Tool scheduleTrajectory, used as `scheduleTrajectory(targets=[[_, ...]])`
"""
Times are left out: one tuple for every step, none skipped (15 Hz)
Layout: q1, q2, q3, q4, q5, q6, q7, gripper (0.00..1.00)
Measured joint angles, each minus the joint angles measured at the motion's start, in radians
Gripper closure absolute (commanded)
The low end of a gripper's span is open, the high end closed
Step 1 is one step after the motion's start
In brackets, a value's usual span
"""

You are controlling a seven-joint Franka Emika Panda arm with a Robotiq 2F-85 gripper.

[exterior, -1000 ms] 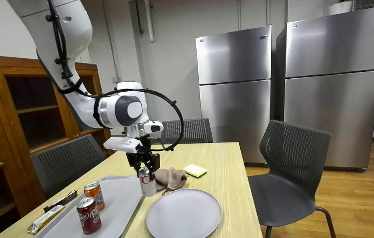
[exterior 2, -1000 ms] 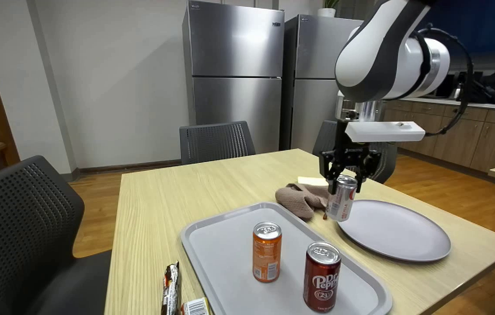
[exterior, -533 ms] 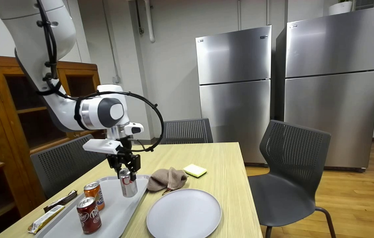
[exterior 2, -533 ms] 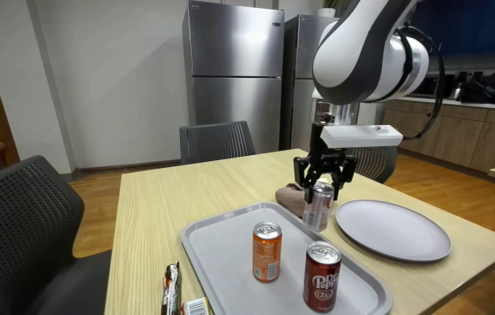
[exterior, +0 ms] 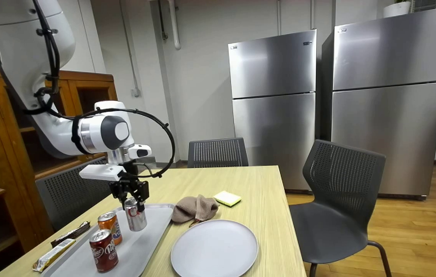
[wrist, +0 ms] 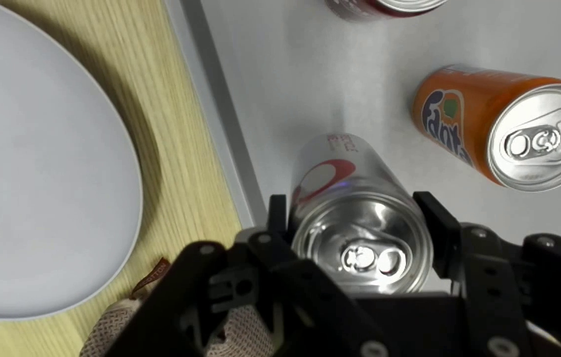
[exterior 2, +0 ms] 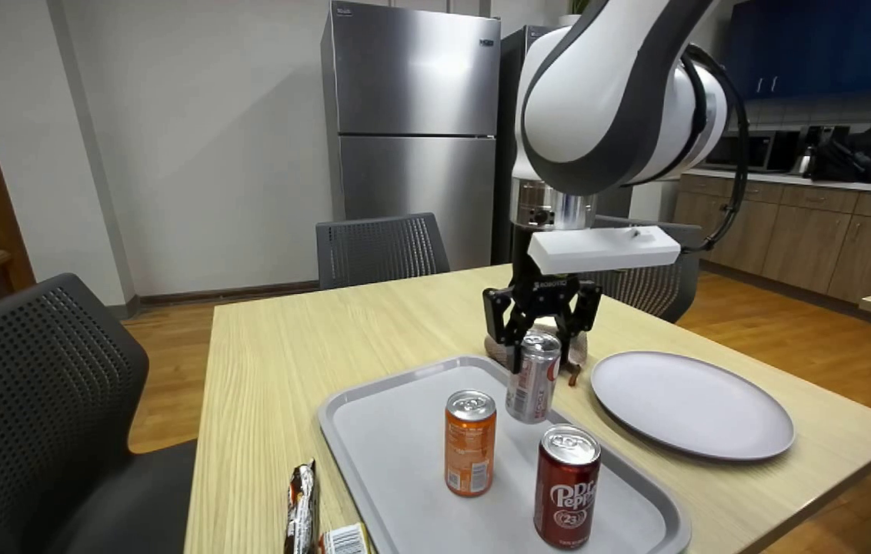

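Observation:
My gripper point(exterior 2: 542, 355) is shut on a silver soda can point(exterior 2: 532, 392), one finger on each side near its top. In the wrist view the can's lid faces the camera, and its red logo shows between the fingers. The can hangs nearly upright over the grey tray point(exterior 2: 405, 431), at the side toward the plate; whether its base touches the tray I cannot tell. On the tray stand an orange Fanta can point(exterior: 109, 227), close to the held can, and a dark red Dr Pepper can point(exterior 2: 568, 492).
A round lilac-grey plate point(exterior: 214, 248) lies beside the tray. Near it are a brown cloth point(exterior: 195, 209) and a yellow sponge point(exterior: 227, 198). Two wrapped bars, one dark point(exterior: 71, 234) and one yellow point(exterior: 54, 254), lie along the tray's side away from the plate. Chairs surround the table.
The gripper has carried the silver can leftward in both exterior views, from beside the cloth and plate to over the tray. It has stayed at the same height. The other objects stay put.

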Motion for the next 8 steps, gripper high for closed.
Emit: scheduleTrajectory(targets=[[0.006,0.004,-0.001,0.001,-0.023,0.0,0.026,0.61],[0.011,0.009,-0.001,0.003,-0.046,0.0,0.054,0.61],[0.016,0.017,-0.002,0.006,-0.062,0.001,0.077,0.61],[0.02,0.026,-0.003,0.01,-0.078,0.002,0.097,0.61],[0.023,0.036,-0.004,0.014,-0.089,0.002,0.114,0.61],[0.026,0.046,-0.005,0.019,-0.095,0.003,0.127,0.61],[0.029,0.056,-0.007,0.023,-0.097,0.003,0.135,0.61],[0.032,0.067,-0.01,0.028,-0.097,0.004,0.14,0.61]])
